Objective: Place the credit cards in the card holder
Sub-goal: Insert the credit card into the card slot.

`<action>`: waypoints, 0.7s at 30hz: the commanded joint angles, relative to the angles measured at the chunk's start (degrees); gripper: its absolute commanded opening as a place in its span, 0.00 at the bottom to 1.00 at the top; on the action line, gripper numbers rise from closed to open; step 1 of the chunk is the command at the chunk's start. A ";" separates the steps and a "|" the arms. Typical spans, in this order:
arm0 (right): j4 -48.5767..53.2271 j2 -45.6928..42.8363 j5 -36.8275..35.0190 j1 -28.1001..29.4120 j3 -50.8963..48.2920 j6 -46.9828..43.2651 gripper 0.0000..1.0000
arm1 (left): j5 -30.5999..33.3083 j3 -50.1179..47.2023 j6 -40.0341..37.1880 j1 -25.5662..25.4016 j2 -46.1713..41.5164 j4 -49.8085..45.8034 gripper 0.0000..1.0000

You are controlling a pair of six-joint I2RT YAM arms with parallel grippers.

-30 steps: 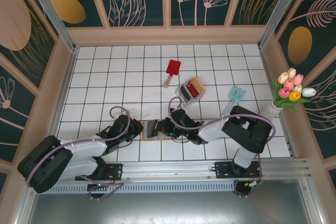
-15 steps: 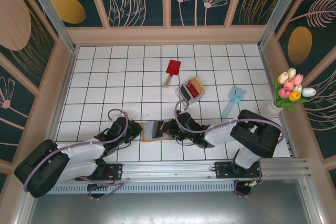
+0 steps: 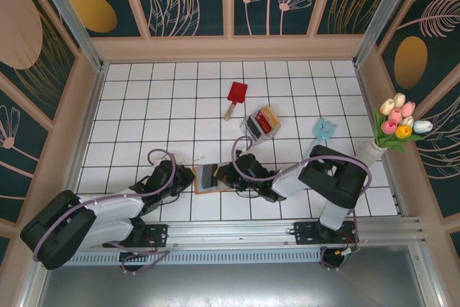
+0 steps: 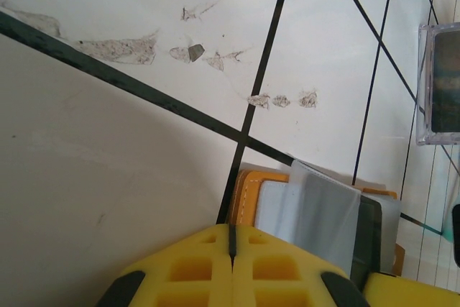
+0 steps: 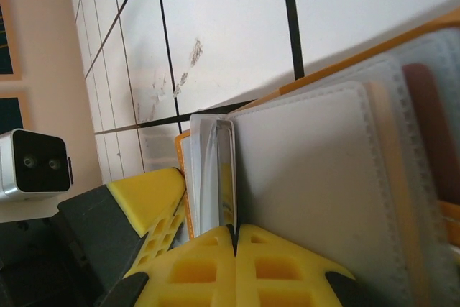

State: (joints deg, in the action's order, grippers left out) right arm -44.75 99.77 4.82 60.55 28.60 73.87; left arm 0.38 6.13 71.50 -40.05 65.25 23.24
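The holder [image 3: 209, 177] lies open at 6 o'clock on the table [image 3: 144, 113], with my left gripper [image 3: 188, 176] at its 9 and my right gripper [image 3: 227, 174] at its 3. Both jaws are closed tight. The right one seems to grip a thin part of the holder; I can't tell if the left one grips anything.

There is one card holder [image 3: 207, 177], one clear plastic box [image 3: 260, 123], one red paddle [image 3: 236, 93], one light-blue tool [image 3: 324, 129], one bunch of tulips [image 3: 399, 121].

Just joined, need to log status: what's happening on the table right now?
Both arms are working at the open card holder near the front edge. The left gripper is shut at one edge of it; the right gripper is shut against its clear sleeves. Credit cards sit in the clear box farther back.
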 commanded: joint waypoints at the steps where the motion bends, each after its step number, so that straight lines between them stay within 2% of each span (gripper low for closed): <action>1: 0.24 1.72 -1.43 0.77 2.20 -0.70 0.03 | -1.10 -1.76 0.39 -0.22 1.20 -2.26 0.00; 4: -0.67 1.67 -3.61 1.67 1.46 0.44 0.03 | -1.04 -2.16 0.61 -0.28 1.08 -1.93 0.00; 9: -2.74 5.59 0.51 2.42 4.81 0.57 0.04 | -1.15 -2.17 0.41 -0.25 1.37 -1.93 0.00; 14: -1.37 6.69 1.41 2.82 6.53 -0.12 0.09 | -1.12 -2.07 0.49 -0.27 1.02 -1.95 0.00; 19: 5.18 3.06 0.05 2.74 6.73 -2.61 0.17 | -0.22 -2.15 0.72 -0.29 0.01 -3.20 0.00; 21: 9.80 0.67 -1.41 2.77 6.50 -3.20 0.24 | 0.26 -2.12 0.76 -0.28 -0.61 -3.89 0.00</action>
State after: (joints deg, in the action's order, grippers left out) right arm -42.35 103.09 5.10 62.54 34.24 72.97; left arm 2.04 5.65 71.90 -39.86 64.88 23.86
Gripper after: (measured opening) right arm 0.225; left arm 0.067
